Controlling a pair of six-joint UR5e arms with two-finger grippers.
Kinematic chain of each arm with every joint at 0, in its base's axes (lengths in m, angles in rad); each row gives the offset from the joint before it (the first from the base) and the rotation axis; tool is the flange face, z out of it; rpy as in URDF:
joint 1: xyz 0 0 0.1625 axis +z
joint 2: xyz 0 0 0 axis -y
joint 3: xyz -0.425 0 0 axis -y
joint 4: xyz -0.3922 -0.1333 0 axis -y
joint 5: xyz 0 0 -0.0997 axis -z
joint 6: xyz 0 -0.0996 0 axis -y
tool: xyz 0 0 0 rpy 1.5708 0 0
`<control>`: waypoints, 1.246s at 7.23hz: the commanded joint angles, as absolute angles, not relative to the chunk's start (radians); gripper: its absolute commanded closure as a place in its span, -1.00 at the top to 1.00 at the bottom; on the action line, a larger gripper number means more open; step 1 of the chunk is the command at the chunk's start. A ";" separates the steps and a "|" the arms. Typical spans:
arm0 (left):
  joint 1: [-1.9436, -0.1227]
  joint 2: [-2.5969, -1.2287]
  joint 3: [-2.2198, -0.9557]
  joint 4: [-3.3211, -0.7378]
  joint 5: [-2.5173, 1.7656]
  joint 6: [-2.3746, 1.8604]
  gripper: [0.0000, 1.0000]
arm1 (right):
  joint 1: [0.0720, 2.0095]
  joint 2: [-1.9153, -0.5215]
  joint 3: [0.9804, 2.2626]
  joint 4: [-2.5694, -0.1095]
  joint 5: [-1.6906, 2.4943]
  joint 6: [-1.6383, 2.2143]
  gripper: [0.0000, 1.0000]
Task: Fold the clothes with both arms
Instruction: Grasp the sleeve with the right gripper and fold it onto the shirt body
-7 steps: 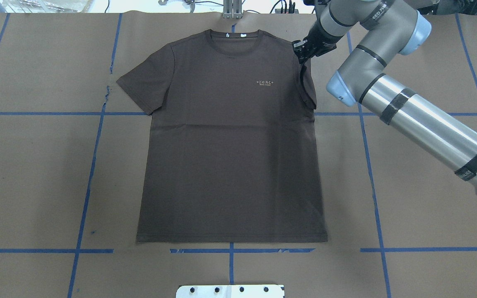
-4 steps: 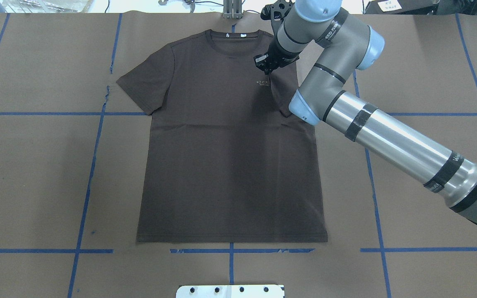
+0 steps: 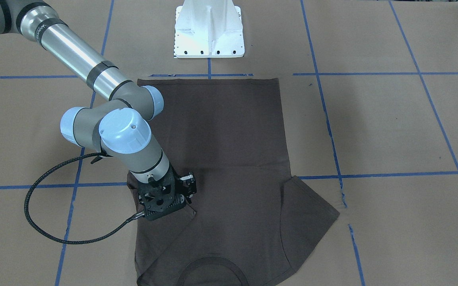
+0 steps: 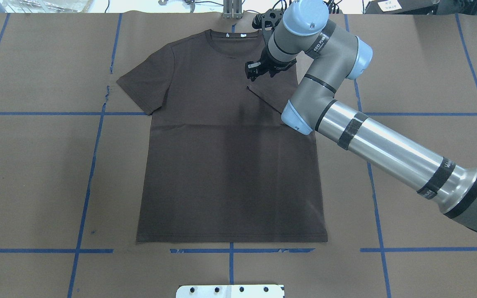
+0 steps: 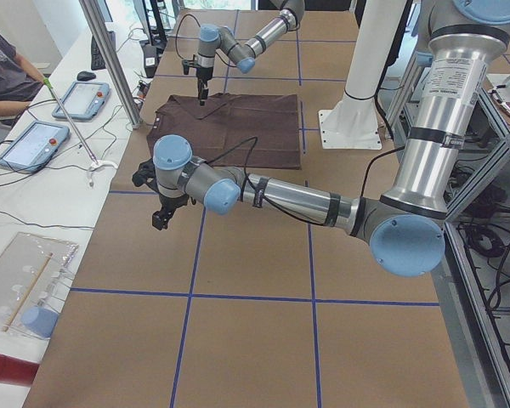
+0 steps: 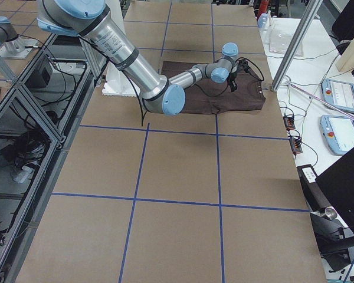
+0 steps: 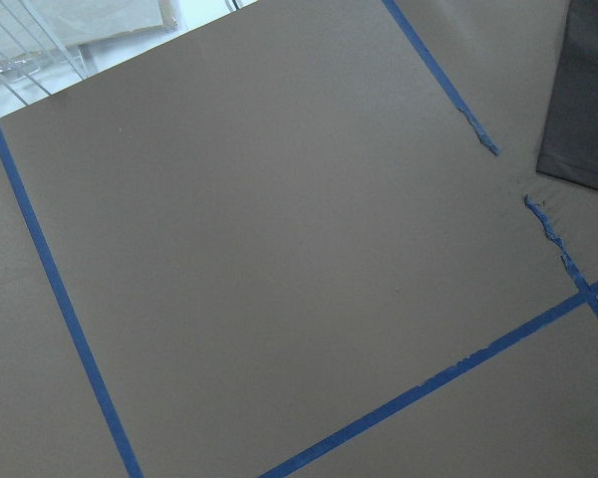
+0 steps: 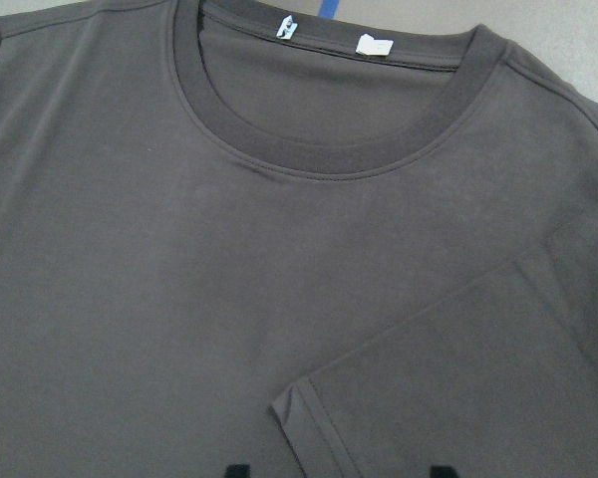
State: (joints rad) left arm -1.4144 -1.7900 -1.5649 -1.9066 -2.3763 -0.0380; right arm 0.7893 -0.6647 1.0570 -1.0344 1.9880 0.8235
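Note:
The dark grey-brown T-shirt (image 4: pixel 222 165) lies flat, front up, with its collar (image 4: pixel 232 41) at the far edge. Its right-hand sleeve (image 4: pixel 273 89) is folded inward over the chest and hides the logo. My right gripper (image 4: pixel 251 72) hovers just above the folded sleeve's corner. The right wrist view shows the sleeve (image 8: pixel 478 378) lying flat, the white tags (image 8: pixel 374 45), and two black fingertips (image 8: pixel 237 470) set apart, holding nothing. My left gripper (image 5: pixel 161 217) hangs over bare paper, well away from the shirt's other sleeve. I cannot tell whether it is open or shut.
Brown paper with a blue tape grid (image 4: pixel 89 174) covers the table. The white pedestal base (image 3: pixel 209 29) stands beyond the shirt's hem. A metal post (image 4: pixel 232 8) stands past the collar. An operator (image 5: pixel 0 68) and tablets are at a side bench.
My right gripper has carried the right-hand sleeve leftward over the chest, covering the logo. The sleeve now lies flat and the fingers are apart.

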 commanded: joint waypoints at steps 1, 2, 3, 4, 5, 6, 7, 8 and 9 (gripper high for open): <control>-1.393 -1.827 -1.569 -1.923 -2.375 -0.192 1.00 | 0.814 -0.666 1.058 -1.045 1.997 0.917 1.00; -1.335 -1.830 -1.569 -2.004 -2.362 -0.338 1.00 | 0.854 -0.670 1.083 -1.145 2.049 0.917 1.00; -1.256 -1.835 -1.575 -2.099 -2.277 -0.541 1.00 | 0.911 -0.686 1.156 -1.284 2.127 0.901 1.00; -1.159 -1.851 -1.575 -2.182 -2.191 -0.759 1.00 | 0.963 -0.749 1.271 -1.387 2.202 0.870 1.00; -1.044 -1.879 -1.569 -2.213 -2.051 -0.939 1.00 | 1.016 -0.843 1.401 -1.479 2.242 0.767 1.00; -0.913 -1.906 -1.550 -2.220 -1.869 -1.068 1.00 | 1.050 -0.921 1.514 -1.571 2.259 0.650 1.00; -0.867 -1.980 -1.469 -2.221 -1.779 -1.138 1.00 | 1.081 -0.955 1.579 -1.642 2.266 0.587 1.00; -0.858 -2.034 -1.369 -2.253 -1.763 -1.141 1.00 | 1.106 -0.962 1.594 -1.660 2.305 0.581 1.00; -0.856 -2.039 -1.302 -2.335 -1.728 -1.140 1.00 | 1.109 -0.983 1.614 -1.658 2.319 0.581 1.00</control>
